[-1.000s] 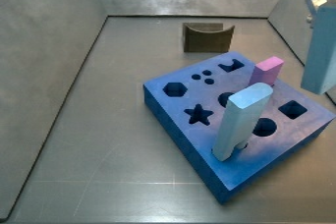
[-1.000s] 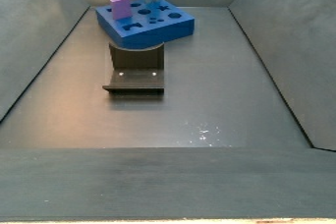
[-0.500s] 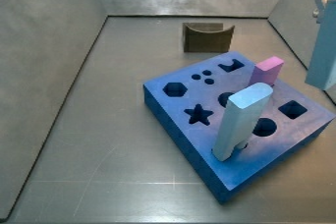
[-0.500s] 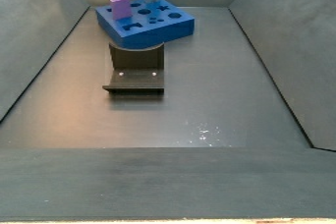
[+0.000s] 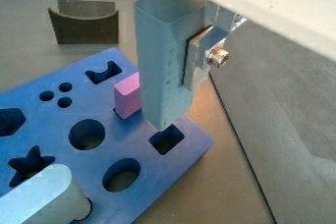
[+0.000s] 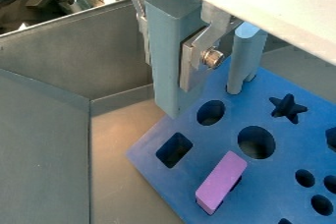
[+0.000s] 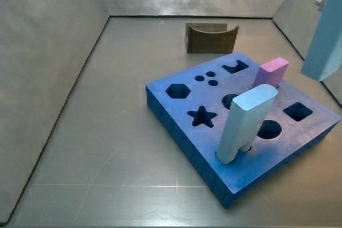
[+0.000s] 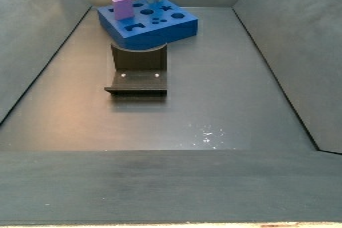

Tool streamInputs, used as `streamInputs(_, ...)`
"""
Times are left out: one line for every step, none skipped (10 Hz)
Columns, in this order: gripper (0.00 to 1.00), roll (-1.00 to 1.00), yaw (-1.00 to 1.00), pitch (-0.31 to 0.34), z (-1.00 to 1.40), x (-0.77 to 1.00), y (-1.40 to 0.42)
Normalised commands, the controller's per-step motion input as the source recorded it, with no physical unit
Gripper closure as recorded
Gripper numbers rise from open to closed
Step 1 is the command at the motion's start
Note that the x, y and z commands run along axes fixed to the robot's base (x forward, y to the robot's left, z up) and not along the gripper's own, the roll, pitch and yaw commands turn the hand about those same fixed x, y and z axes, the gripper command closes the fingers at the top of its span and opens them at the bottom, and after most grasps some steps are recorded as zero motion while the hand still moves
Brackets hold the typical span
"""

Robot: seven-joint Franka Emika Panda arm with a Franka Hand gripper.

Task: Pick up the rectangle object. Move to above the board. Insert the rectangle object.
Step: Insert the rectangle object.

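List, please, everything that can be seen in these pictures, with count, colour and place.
board: one, royal blue, on the grey floor, with star, hexagon, round, square and dot cutouts.
rectangle object: one, pale sky blue, upright between the pincer's fingers, its lower end well above the board's square cutout.
post: one, pale blue with a rounded top, standing in the board.
pink block: one, pink, standing in the board near its far edge.
fixture: one, dark, on the floor apart from the board.
pincer: one, silver fingers, shut on the rectangle object above the board's corner.
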Motion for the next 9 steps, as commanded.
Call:
streamInputs(1.00,0.05,0.00,-0.580,-0.54,0.00,0.00)
streamInputs(1.00,0.03,0.00,-0.903,-0.35,-0.17,0.00)
streamInputs(1.00,0.08,-0.01,-0.891,-0.35,-0.20,0.00)
streamInputs(1.00,0.10,-0.04,-0.869,-0.38,-0.21,0.00)
streamInputs(1.00,0.15,-0.02,-0.854,-0.39,-0.20,-0.04)
streamInputs(1.00,0.13,-0.01,-0.711,-0.36,-0.22,0.00)
streamInputs(1.00,0.00,-0.03,-0.097,-0.03,-0.01,0.01)
streamInputs(1.00,0.00,0.00,0.340,0.00,0.27,0.00)
streamInputs(1.00,0.23,-0.01,0.994,0.00,0.44,0.00)
